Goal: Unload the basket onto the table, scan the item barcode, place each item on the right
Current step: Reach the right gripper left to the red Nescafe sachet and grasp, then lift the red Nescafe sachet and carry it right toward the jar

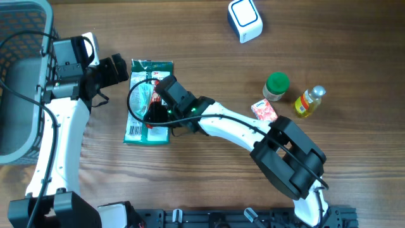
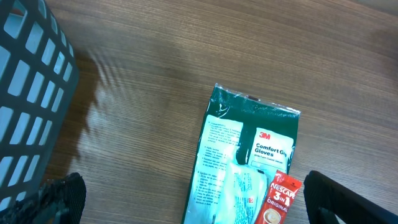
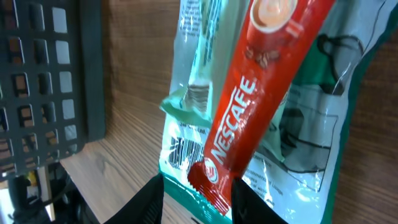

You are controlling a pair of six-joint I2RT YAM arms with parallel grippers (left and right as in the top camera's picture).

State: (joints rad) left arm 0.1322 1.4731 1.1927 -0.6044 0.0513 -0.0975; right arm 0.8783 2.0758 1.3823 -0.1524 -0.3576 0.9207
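Note:
A red Nescafe sachet (image 3: 249,106) lies slanted across a green 3M gloves packet (image 1: 142,133) at table centre-left. My right gripper (image 3: 198,186) has its jaws drawn in on either side of the sachet's lower end, the right finger against its edge. In the overhead view the right gripper (image 1: 154,114) sits over the packet's middle. A barcode (image 3: 183,152) shows on the packet's white label by the sachet's end. My left gripper (image 1: 120,68) hovers open at the packet's upper left, with the packet (image 2: 261,124) and sachet (image 2: 277,199) between its wide-spread fingers and below them.
A dark mesh basket (image 1: 19,76) stands at the far left. A white and blue boxy device (image 1: 245,20) sits at the back. To the right are a green-lidded jar (image 1: 276,87), a yellow bottle (image 1: 309,101) and a small red-and-white pack (image 1: 264,111).

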